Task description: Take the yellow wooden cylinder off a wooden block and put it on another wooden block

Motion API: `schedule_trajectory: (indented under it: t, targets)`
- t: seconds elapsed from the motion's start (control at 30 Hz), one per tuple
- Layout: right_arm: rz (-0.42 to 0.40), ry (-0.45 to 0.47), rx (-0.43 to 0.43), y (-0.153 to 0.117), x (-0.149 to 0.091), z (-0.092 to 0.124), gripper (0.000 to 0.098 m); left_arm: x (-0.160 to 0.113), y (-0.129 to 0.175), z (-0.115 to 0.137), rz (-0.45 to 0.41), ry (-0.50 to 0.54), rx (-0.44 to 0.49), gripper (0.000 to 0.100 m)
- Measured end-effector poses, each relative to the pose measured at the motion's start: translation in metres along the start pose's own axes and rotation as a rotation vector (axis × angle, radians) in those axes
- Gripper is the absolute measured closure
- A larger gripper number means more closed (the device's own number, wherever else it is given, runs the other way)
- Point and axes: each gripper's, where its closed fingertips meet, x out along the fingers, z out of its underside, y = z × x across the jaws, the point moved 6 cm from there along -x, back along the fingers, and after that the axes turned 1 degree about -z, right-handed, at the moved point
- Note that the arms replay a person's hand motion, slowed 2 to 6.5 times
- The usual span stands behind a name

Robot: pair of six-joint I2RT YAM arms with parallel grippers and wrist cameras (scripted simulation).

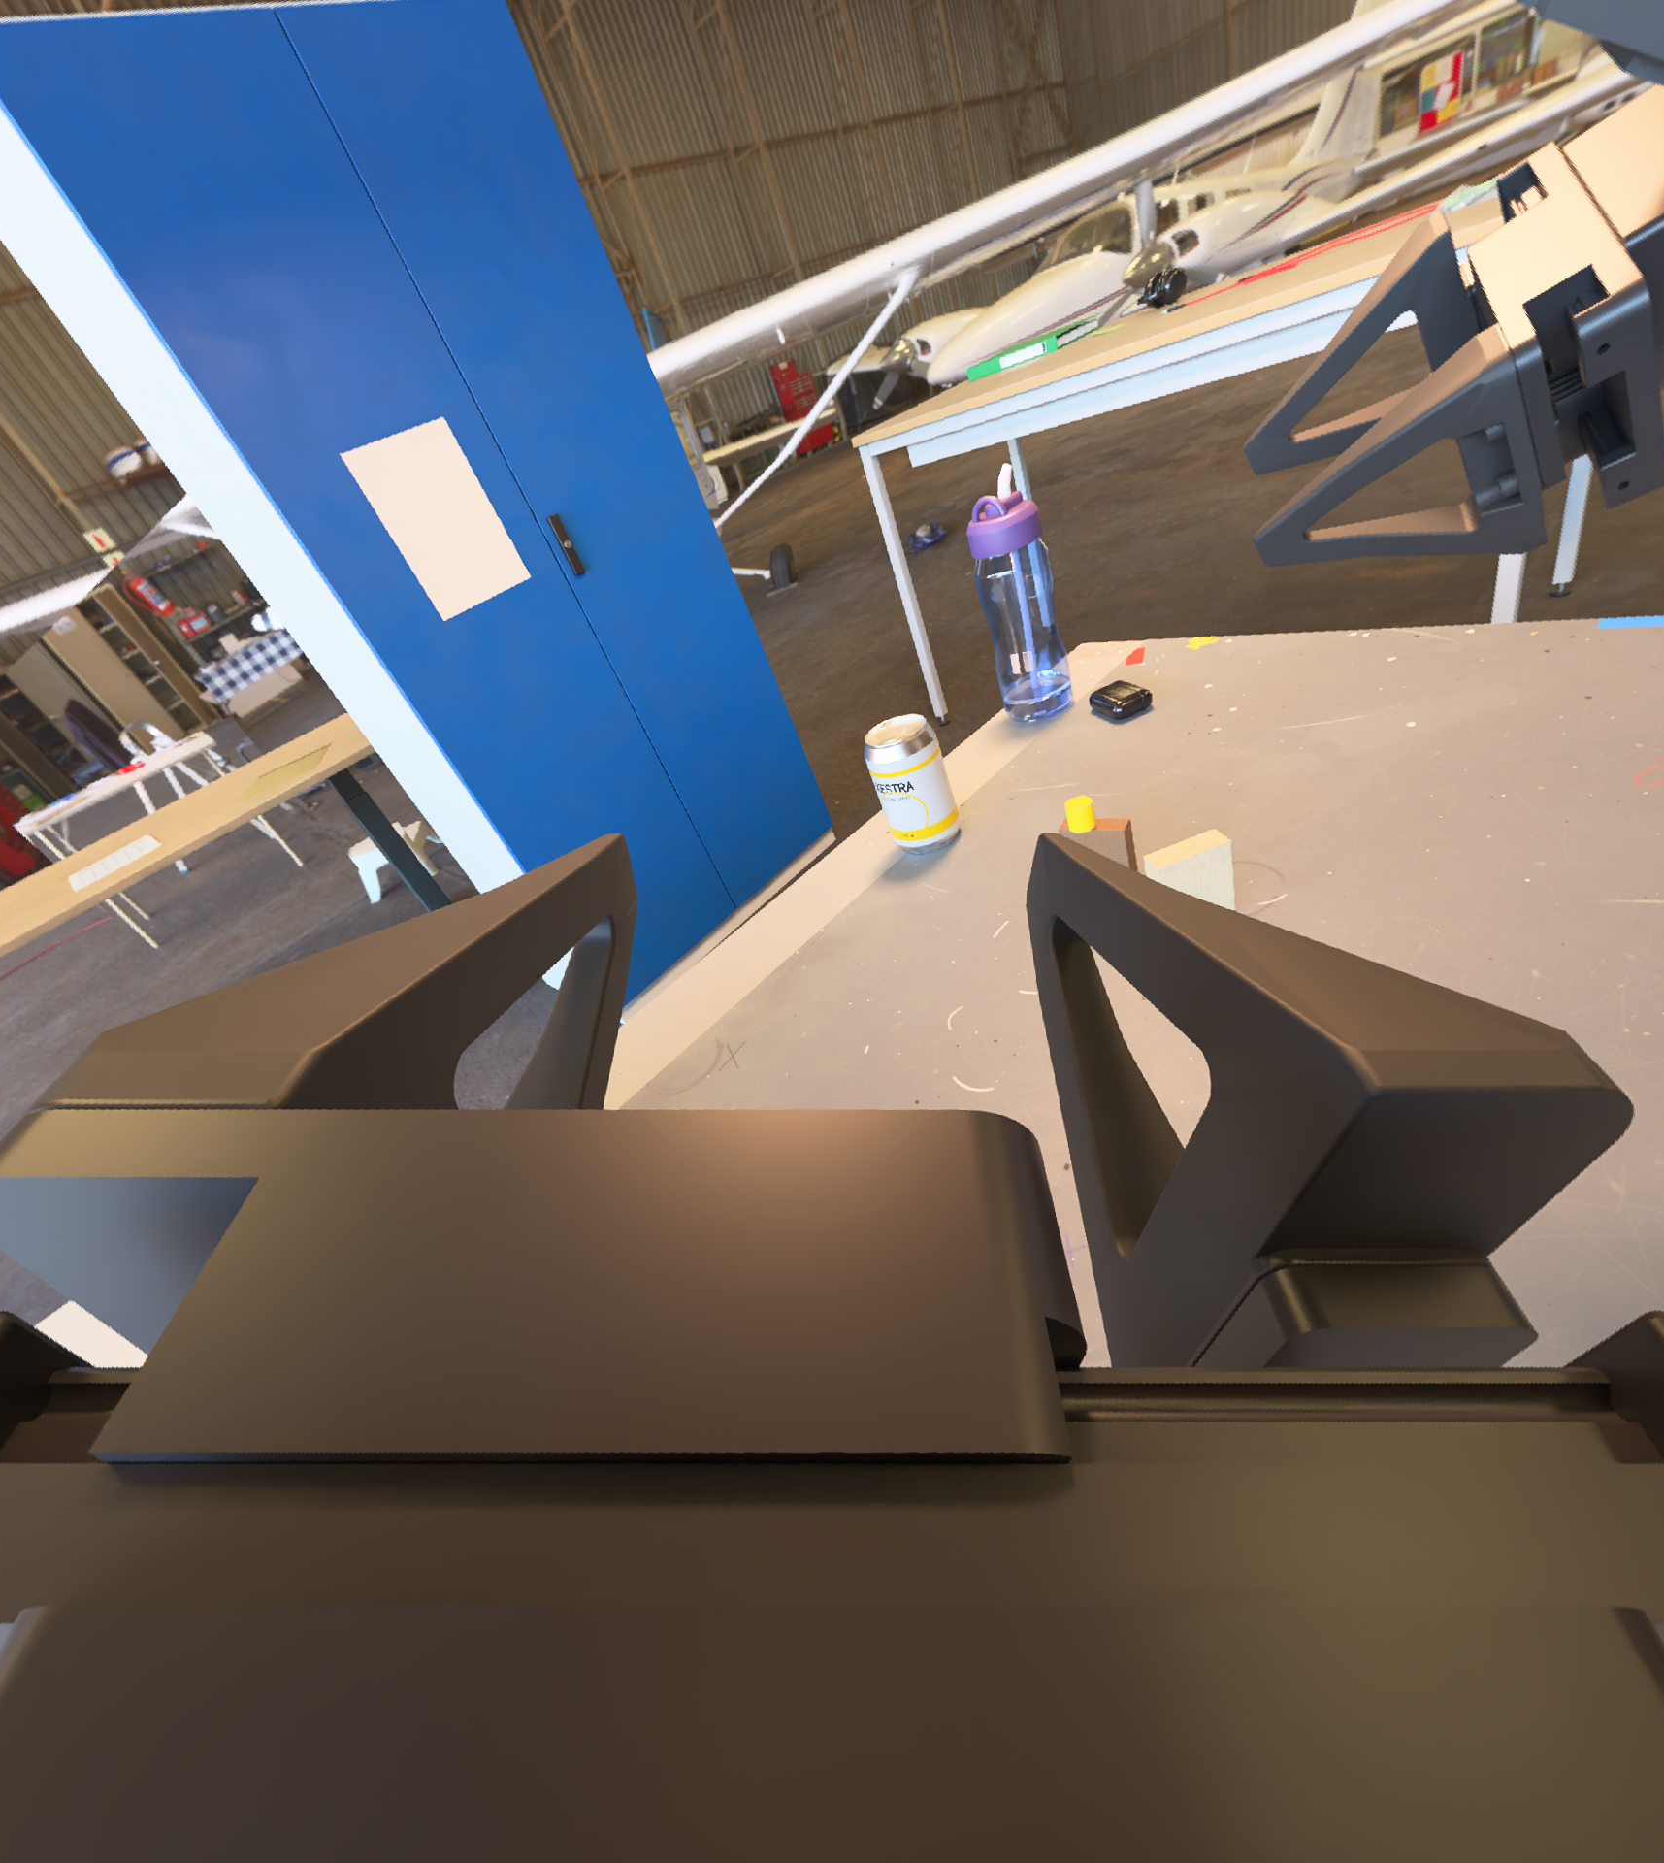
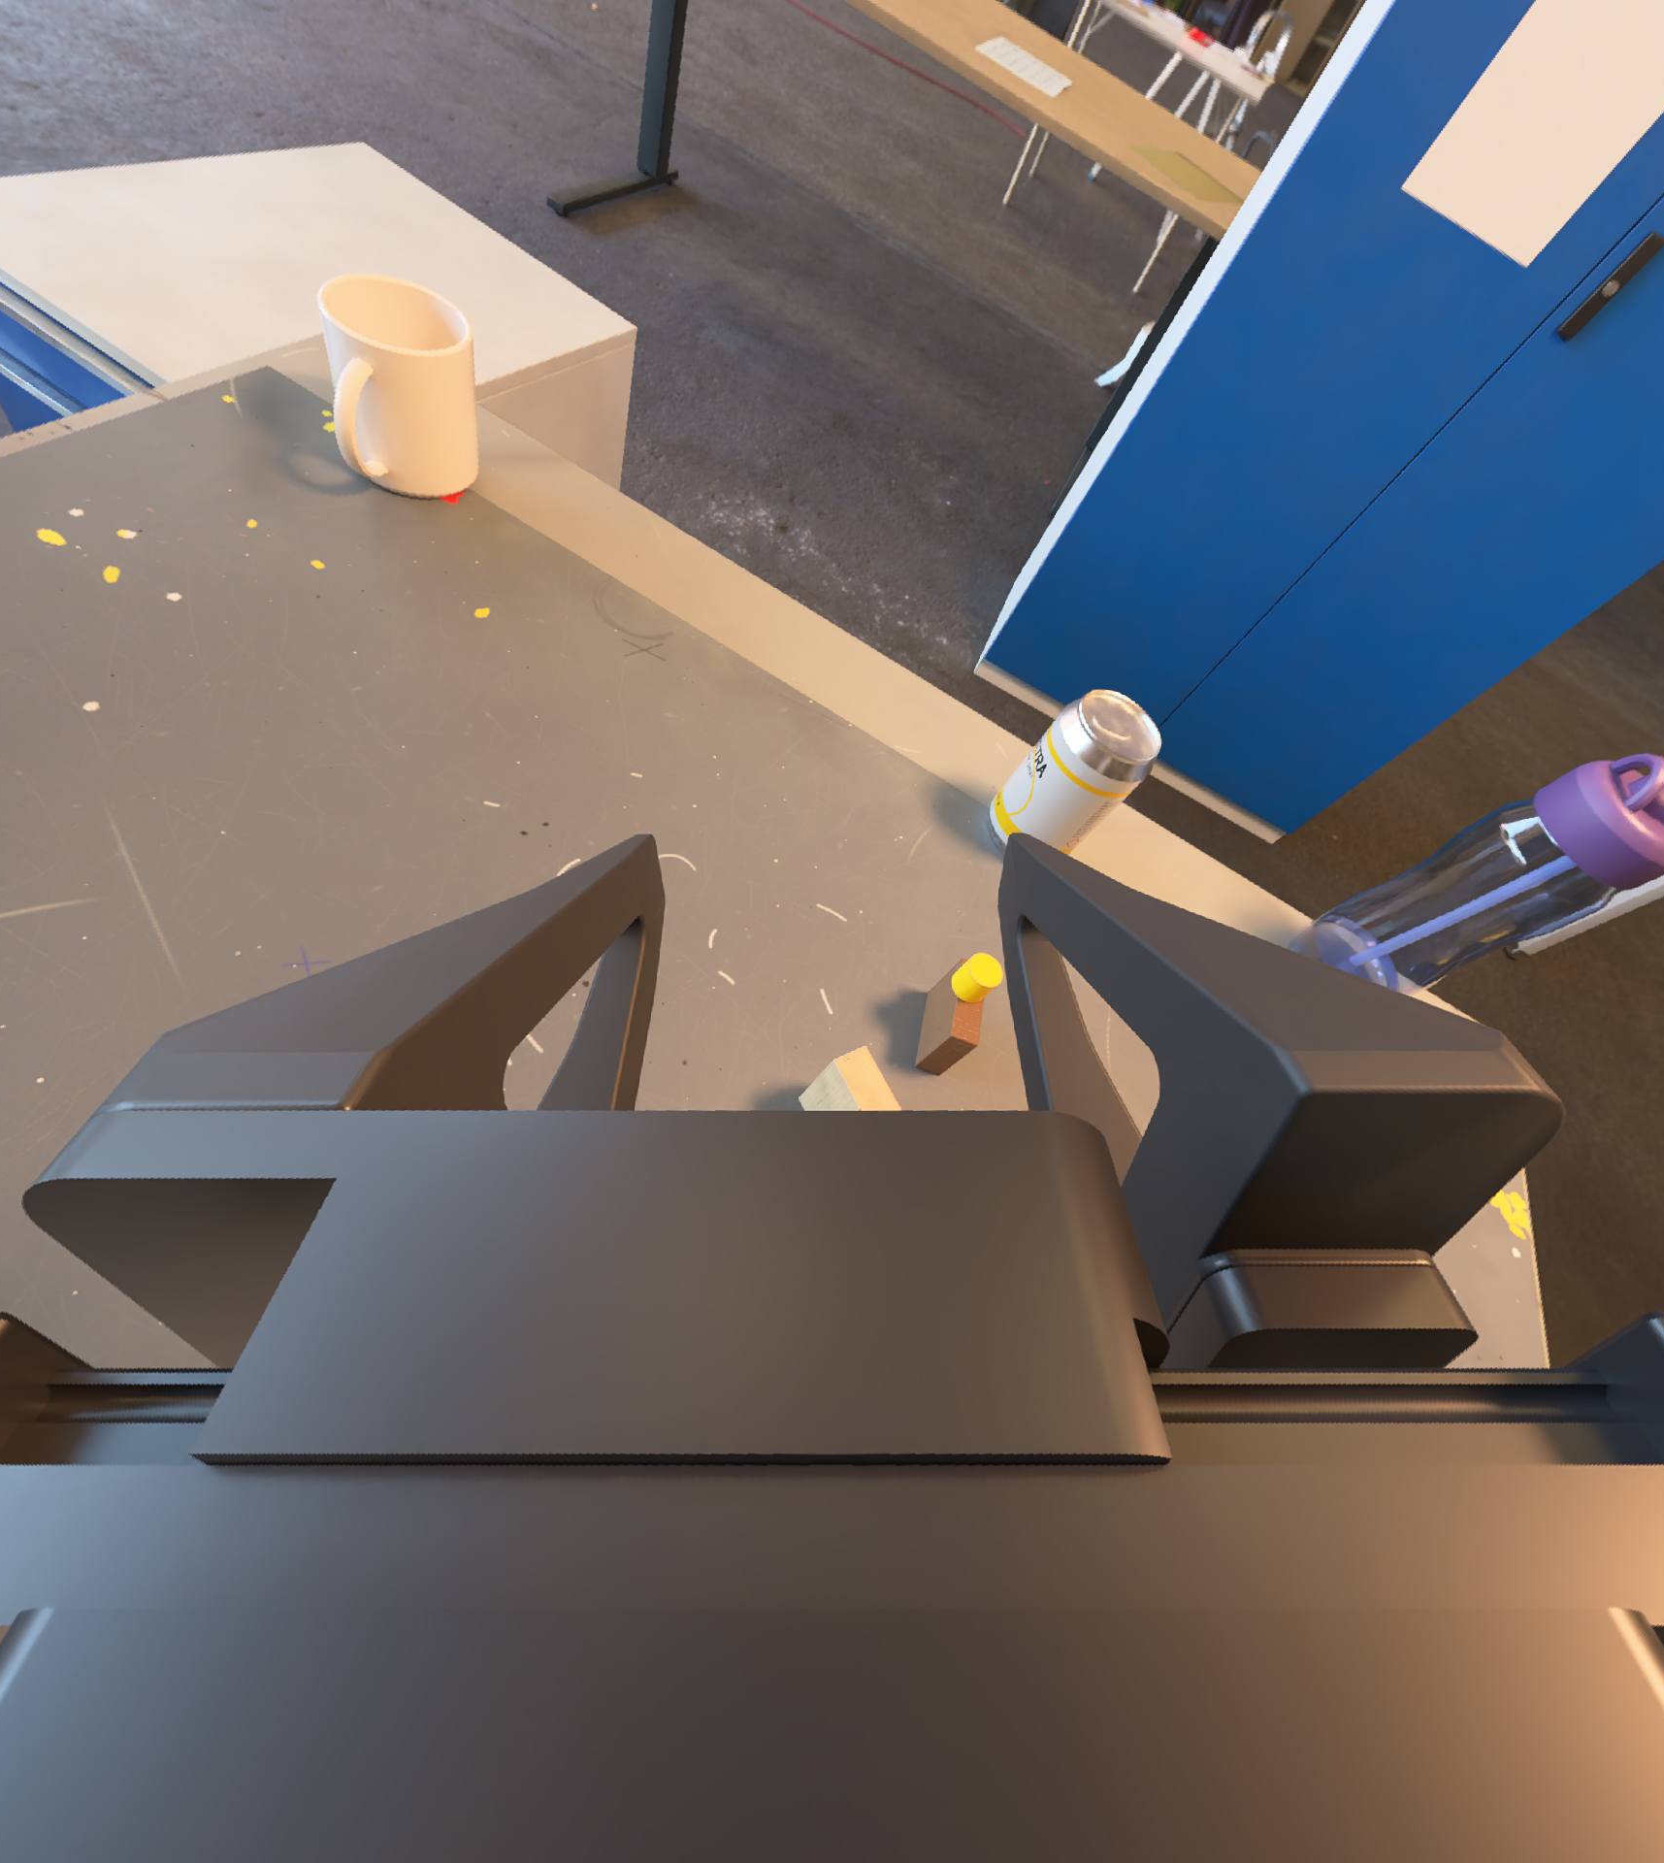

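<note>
A small yellow cylinder (image 2: pixel 976 976) stands on a dark brown wooden block (image 2: pixel 950 1028) on the grey table. A pale wooden block (image 2: pixel 848 1085) lies just beside it, partly hidden by my right gripper's body. My right gripper (image 2: pixel 827 857) is open and empty above the table, with the cylinder between its fingers in the view and closer to the right one. In the left wrist view the cylinder (image 1: pixel 1078 813), brown block (image 1: pixel 1110 839) and pale block (image 1: pixel 1192 865) lie farther off, past the right fingertip. My left gripper (image 1: pixel 827 857) is open and empty. The right gripper (image 1: pixel 1261 504) shows at upper right there.
A white and yellow can (image 2: pixel 1074 771) stands near the table edge beyond the blocks. A clear bottle with a purple lid (image 2: pixel 1503 882) and a small black case (image 1: pixel 1120 700) stand farther along. A white mug (image 2: pixel 399 388) stands at the far corner. A blue cabinet (image 1: pixel 384 403) rises beside the table.
</note>
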Motion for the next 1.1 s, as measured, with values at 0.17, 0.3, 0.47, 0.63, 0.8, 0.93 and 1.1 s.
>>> schedule_trajectory:
  t: [0.17, 0.3, 0.47, 0.63, 0.8, 0.93, 1.1]
  targets:
    - [0.015, 0.019, -0.013, -0.001, -0.007, -0.004, 0.0358, 0.0, 0.007, -0.002, 0.007, -0.006, 0.012, 0.034]
    - [0.022, 0.026, -0.016, 0.0, -0.011, -0.004, 0.0328, 0.003, 0.012, -0.001, 0.02, -0.01, 0.007, 0.032]
    - [0.022, 0.026, -0.017, 0.0, -0.012, -0.003, 0.032, 0.005, 0.014, 0.0, 0.033, -0.01, 0.002, 0.03]
    - [0.02, 0.025, -0.015, 0.002, -0.011, -0.002, 0.0313, 0.007, 0.015, 0.002, 0.04, -0.015, -0.006, 0.028]
    - [0.024, 0.022, -0.013, 0.005, -0.008, -0.001, 0.0301, 0.009, 0.015, 0.002, 0.049, -0.017, -0.005, 0.027]
    - [0.027, 0.01, -0.016, 0.005, -0.004, 0.002, 0.0295, 0.011, 0.014, 0.005, 0.058, -0.024, -0.011, 0.027]
    - [0.027, -0.008, -0.024, 0.004, 0.002, 0.005, 0.0294, 0.013, 0.013, 0.009, 0.068, -0.032, -0.024, 0.027]
